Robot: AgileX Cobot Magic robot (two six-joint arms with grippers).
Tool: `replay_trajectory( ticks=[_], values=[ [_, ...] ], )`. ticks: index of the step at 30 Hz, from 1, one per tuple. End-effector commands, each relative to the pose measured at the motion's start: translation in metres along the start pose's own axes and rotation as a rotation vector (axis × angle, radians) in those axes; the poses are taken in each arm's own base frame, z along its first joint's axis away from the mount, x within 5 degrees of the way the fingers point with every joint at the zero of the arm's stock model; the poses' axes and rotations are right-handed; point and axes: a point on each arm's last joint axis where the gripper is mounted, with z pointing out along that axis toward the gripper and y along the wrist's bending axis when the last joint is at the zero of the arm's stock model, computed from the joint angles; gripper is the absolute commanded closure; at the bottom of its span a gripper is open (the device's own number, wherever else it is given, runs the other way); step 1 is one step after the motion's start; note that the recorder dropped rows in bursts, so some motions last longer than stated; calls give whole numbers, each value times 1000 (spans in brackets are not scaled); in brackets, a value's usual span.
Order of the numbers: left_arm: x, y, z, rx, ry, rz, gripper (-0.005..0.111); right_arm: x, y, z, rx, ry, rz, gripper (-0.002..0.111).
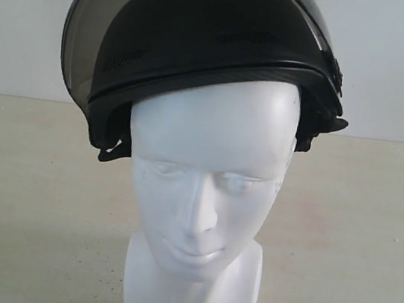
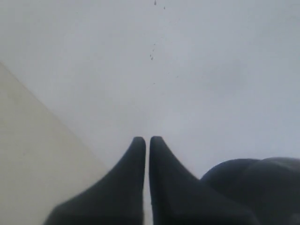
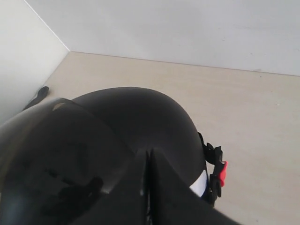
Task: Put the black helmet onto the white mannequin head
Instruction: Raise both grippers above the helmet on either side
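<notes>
The black helmet (image 1: 204,31) sits on top of the white mannequin head (image 1: 207,167), tilted, with its smoky visor (image 1: 82,37) swung toward the left of the exterior view. The head stands upright on its base, face toward the camera. Neither gripper shows in the exterior view. My right gripper (image 3: 149,152) is shut just over the helmet shell (image 3: 140,117), with nothing visible between its fingers. A sliver of the white head (image 3: 199,183) shows under the rim. My left gripper (image 2: 147,138) is shut and empty in front of the white wall.
The beige table (image 1: 355,241) spreads around the head, with a white wall (image 1: 402,67) behind it. A red strap buckle (image 3: 223,171) hangs at the helmet's side. A small black object (image 3: 37,97) lies at the wall. A dark rounded shape (image 2: 258,187) sits beside the left fingers.
</notes>
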Motion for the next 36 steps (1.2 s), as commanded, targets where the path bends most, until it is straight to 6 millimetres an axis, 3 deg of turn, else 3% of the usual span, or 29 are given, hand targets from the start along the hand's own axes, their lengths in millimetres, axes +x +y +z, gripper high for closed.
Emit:
replay_trajectory(
  ticks=[1,7,11,14,20,25,31,36],
  values=[
    [-20,-29,10,48,-2,-123,102,-2,-1,-3,38,-22,-18,108],
    [-35,-69,67,-59,160,-269,102,-2,-2,-3,44,-21,-14,108],
    [-40,-107,112,-110,335,-104,102,-2,-2,-3,46,-14,-16,108],
    [-41,-123,138,-193,485,57,102,-1,-2,-3,51,-8,-19,108],
    [-53,-150,165,-237,707,421,102,0,-2,-3,54,-1,-23,108],
    [-80,-162,171,-275,599,655,102,0,-2,-3,52,6,-23,108],
    [-89,-178,175,-193,601,763,102,0,-2,-3,54,0,-19,108],
    [-78,-173,209,-183,690,777,102,-1,-12,11,54,28,55,108]
  ],
)
